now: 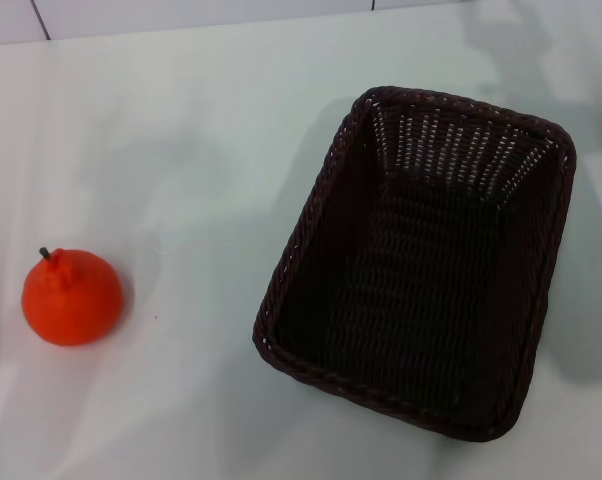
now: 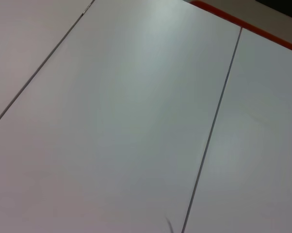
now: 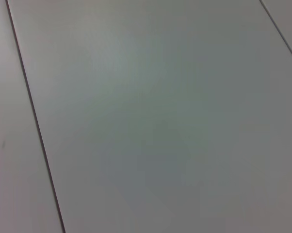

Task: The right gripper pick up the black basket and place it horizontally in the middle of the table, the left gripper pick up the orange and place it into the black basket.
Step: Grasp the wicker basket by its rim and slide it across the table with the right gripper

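Observation:
The black basket (image 1: 421, 260) is a large dark woven rectangle that rests on the white table (image 1: 201, 160) at the right of the head view, its long side running roughly away from me, tilted a little. It is empty inside. The orange (image 1: 71, 297) sits upright on the table at the left, with its dark stem on top, well apart from the basket. Neither gripper shows in any view. Both wrist views show bare white panels with thin seams.
The table's far edge meets a wall with a seam (image 1: 41, 20) at the top of the head view. A red-orange strip (image 2: 243, 22) runs along one panel edge in the left wrist view.

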Tool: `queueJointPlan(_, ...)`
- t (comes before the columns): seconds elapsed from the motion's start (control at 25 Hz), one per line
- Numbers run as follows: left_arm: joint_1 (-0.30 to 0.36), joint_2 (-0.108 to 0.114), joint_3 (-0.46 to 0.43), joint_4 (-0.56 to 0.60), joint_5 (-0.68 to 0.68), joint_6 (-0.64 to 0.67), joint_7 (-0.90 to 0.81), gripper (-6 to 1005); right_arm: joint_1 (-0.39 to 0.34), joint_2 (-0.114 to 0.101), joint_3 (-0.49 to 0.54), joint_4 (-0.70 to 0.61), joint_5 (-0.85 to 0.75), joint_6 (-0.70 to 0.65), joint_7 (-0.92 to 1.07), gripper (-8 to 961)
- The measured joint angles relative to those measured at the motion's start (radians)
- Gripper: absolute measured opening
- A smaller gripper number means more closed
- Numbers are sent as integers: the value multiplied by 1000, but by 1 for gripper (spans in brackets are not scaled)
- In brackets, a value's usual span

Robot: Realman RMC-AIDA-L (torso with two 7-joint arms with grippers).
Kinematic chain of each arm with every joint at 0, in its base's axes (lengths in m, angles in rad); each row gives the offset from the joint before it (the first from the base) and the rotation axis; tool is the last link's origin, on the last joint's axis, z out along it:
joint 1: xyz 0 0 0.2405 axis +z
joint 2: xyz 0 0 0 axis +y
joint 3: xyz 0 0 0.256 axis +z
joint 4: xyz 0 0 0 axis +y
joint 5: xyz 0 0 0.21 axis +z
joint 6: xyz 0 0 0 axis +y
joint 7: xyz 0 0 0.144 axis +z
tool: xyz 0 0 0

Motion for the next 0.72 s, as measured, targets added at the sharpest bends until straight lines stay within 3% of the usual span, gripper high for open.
queueJointPlan(0.52, 2, 0, 0, -12, 0, -1, 0, 748, -2, -3, -9, -1, -6, 0, 9, 601)
queueJointPlan(0.72, 2, 0, -2, -13, -1, 2, 0, 748, 16, -16, -78, -48, -24, 1, 122, 603)
